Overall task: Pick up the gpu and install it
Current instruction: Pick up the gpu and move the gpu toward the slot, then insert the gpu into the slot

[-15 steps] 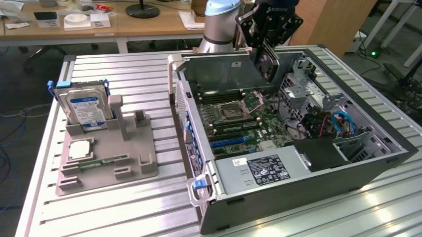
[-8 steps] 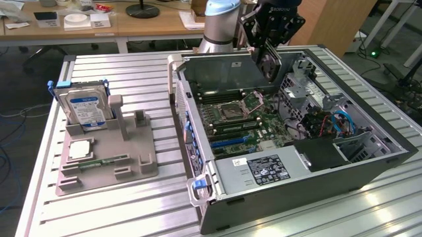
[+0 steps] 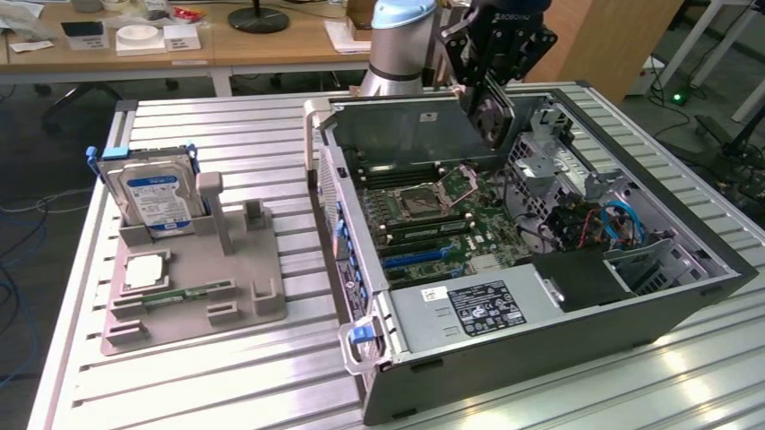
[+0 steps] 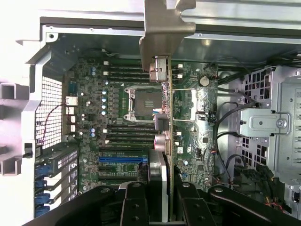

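The robot arm (image 3: 400, 36) reaches over the open computer case (image 3: 669, 296), which lies on its side on the ribbed metal counter (image 3: 239, 385). The jaws are closed on the gpu (image 3: 497, 116), one black side pressing on each flat face of the card. The gpu hangs down from the jaws, standing on its thin edge, up in the air over the back part of the case. It is not in a slot. In the wrist view the gpu (image 4: 165, 117) looks like a thin line, with its shiny metal bracket (image 4: 162, 28) at the end far from the jaws. Under the card is the green motherboard (image 4: 117, 141). The square chip socket (image 4: 146, 101) sits just beside the card's line, and a long blue slot (image 4: 120, 160) lies lower on the board, a little apart from the card. On the exterior view's left, well apart from the case, a grey holder (image 3: 239, 296) rests on the counter. A silver hard drive (image 3: 150, 193) with a blue and white label stands upright in it. A square silver chip (image 3: 143, 271) lies flat in the holder, and a small green memory stick (image 3: 185, 294) lies just beside that chip. A wooden desk (image 3: 275, 40) with small things on it stands behind the counter.
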Tool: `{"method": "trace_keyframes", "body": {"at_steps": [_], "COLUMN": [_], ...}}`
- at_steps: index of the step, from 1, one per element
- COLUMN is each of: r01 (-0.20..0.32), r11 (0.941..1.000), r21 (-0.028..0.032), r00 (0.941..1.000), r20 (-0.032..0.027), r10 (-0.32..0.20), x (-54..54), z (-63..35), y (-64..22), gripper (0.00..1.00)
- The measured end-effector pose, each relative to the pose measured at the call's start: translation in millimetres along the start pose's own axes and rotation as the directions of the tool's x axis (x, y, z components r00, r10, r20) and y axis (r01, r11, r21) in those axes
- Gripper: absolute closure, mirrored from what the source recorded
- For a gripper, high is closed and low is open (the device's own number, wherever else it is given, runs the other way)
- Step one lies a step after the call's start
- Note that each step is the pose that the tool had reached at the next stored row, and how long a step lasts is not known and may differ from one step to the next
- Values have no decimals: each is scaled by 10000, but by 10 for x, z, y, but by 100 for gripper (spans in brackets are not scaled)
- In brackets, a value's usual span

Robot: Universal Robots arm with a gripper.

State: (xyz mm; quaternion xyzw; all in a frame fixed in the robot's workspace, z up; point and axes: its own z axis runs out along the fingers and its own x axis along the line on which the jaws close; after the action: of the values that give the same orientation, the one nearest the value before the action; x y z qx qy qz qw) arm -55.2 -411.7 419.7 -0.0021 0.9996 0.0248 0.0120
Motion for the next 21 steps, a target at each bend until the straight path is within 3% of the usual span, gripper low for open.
{"method": "trace_keyframes", "body": {"at_steps": [21], "r01": [167], "r11": [9999], "r21": [-4], "r00": [9999], "r20": [-8], "r10": [-167], "x": [11], "z": [0], "y": [-1], "gripper": [72]}}
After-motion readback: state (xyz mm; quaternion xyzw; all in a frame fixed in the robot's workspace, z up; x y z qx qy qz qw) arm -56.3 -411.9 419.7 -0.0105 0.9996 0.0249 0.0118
